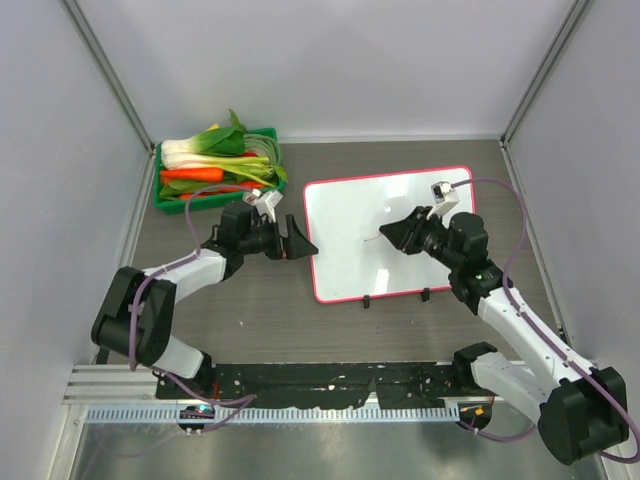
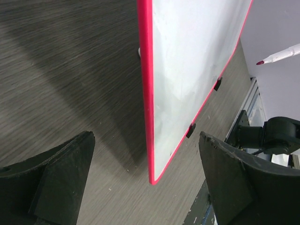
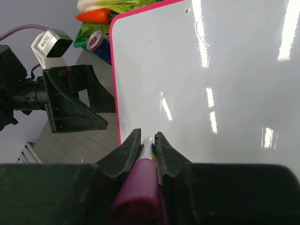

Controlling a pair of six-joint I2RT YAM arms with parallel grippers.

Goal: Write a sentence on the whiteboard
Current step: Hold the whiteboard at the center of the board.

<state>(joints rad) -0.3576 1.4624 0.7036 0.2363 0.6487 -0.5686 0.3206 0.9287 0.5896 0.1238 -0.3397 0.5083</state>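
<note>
The whiteboard [image 1: 350, 225], glossy white with a pink-red frame, stands tilted on the table, its two black feet at the near edge. Its surface looks blank; no sentence shows in any view. My left gripper [image 1: 305, 243] is open and empty beside the board's left edge, with the frame's corner between its fingers in the left wrist view [image 2: 145, 135]. My right gripper [image 1: 390, 237] is shut on a marker [image 3: 147, 187] with a magenta end. It holds the marker over the middle of the whiteboard [image 3: 211, 70]. The marker's tip [image 2: 281, 55] shows off the whiteboard [image 2: 187, 56].
A green crate [image 1: 215, 170] of vegetables stands at the back left, just behind the left arm. A red and blue can [image 3: 98, 42] lies by it. Grey walls close in both sides. A metal rail runs along the near edge.
</note>
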